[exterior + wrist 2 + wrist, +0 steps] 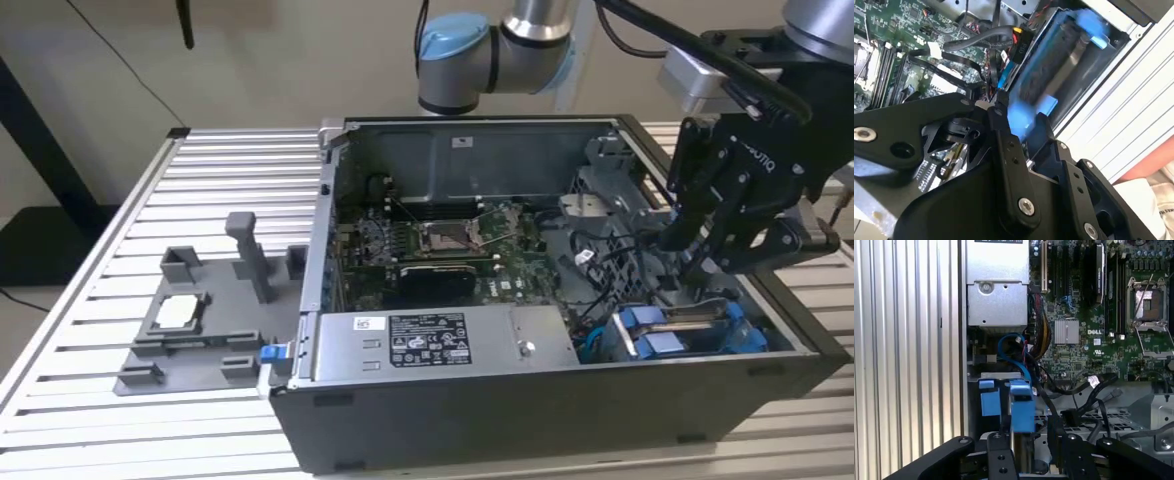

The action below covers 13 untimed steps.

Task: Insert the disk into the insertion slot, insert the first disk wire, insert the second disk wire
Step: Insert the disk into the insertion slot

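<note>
Gripper [694,270] above the disk [683,320] in its slot [650,345]

Black gripper links sit closest in both wrist views. The jaws are spread, and a blue tab of the disk's carrier shows between the fingers [1004,427]. In the exterior view the gripper hangs over the open case [534,405], at the exterior view's right, just above the slot and apart from it. The disk lies in the slot with its blue carrier on both sides. A blue cable [1014,347] loops between the slot and the power supply [998,300]; whether it is plugged in cannot be told. The case stands on a slatted table [80,300].
</note>
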### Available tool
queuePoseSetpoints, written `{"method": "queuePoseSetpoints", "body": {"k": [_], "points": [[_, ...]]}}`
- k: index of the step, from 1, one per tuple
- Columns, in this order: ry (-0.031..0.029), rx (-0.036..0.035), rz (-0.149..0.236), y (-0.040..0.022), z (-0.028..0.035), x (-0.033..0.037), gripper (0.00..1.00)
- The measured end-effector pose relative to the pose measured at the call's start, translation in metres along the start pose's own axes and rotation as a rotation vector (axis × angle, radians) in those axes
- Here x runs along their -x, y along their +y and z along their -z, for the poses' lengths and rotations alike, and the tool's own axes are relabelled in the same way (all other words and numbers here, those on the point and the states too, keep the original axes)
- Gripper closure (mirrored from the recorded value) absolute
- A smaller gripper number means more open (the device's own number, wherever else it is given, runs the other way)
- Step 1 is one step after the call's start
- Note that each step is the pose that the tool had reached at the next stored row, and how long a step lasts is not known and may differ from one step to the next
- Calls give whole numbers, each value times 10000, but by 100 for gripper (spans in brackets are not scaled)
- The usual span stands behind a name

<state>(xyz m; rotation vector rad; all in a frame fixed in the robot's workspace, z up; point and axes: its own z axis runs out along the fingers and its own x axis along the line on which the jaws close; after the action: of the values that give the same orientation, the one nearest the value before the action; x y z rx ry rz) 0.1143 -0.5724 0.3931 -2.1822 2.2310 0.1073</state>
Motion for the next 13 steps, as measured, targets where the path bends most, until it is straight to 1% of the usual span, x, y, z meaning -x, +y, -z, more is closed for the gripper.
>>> {"method": "queuePoseSetpoints", "body": {"k": [2, 3, 4, 5, 7, 8, 9, 11, 12, 13], "points": [[0, 0, 0, 0, 1, -1, 58], [-33, 1, 1, 0, 5, -1, 58], [-126, -2, 9, 0, 5, -1, 58], [-301, -40, 24, 0, 6, 0, 58], [-674, -151, 64, 0, 6, 0, 58], [-817, -219, 83, 1, 6, 0, 58], [-875, -327, 104, 0, 5, 0, 58], [-906, -605, 143, 0, 5, 0, 58], [-944, -741, 159, 0, 6, -1, 58], [-1030, -820, 168, 0, 7, 0, 58]]}}
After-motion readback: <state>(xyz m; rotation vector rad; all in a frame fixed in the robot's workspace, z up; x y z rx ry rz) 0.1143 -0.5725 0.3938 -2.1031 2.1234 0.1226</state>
